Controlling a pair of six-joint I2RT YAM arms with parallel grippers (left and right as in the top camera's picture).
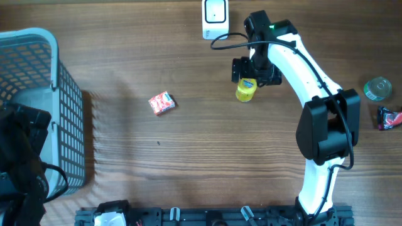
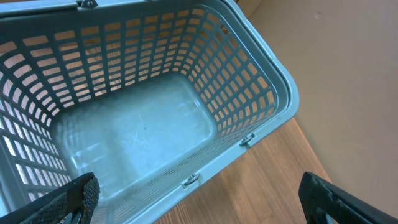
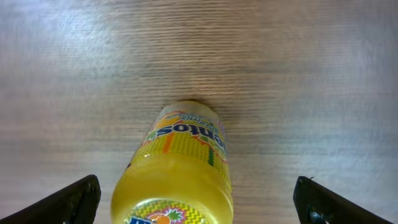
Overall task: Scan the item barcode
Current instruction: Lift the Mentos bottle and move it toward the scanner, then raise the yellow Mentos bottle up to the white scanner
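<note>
Yellow bottle (image 3: pixel 180 168): rests on the wooden table (image 3: pixel 311 74) directly under my right wrist, in the upper middle of the tabletop, just below and to the right of the white scanner (image 1: pixel 215 17).
Right gripper (image 3: pixel 196 190): my fingers are spread as wide as they go, one on each side of the bottle and clear of both flanks. I am gripping nothing.
Left gripper (image 2: pixel 199 186): just as wide and just as empty, hanging over the grey basket (image 2: pixel 273 93) at the far left edge.
Long axis: it seems to run straight away from my right wrist, down the middle of the gap, so my fingers stand across its width. I cannot say for sure whether it lies flat or stands up.
Nearer arm: the right, plainly. The left is well apart from both bottle and scanner.
Barcode: not showing in any view; only printed label faces me.
Next move, as I judge it: close squarely on the body, lift, then turn it until the code faces the scanner.
Risk: a round, smooth body may roll or twist between my pads.
Elsewhere: a red packet (image 1: pixel 161 103) mid-table, and a disc (image 1: pixel 378 88) at the right edge.
</note>
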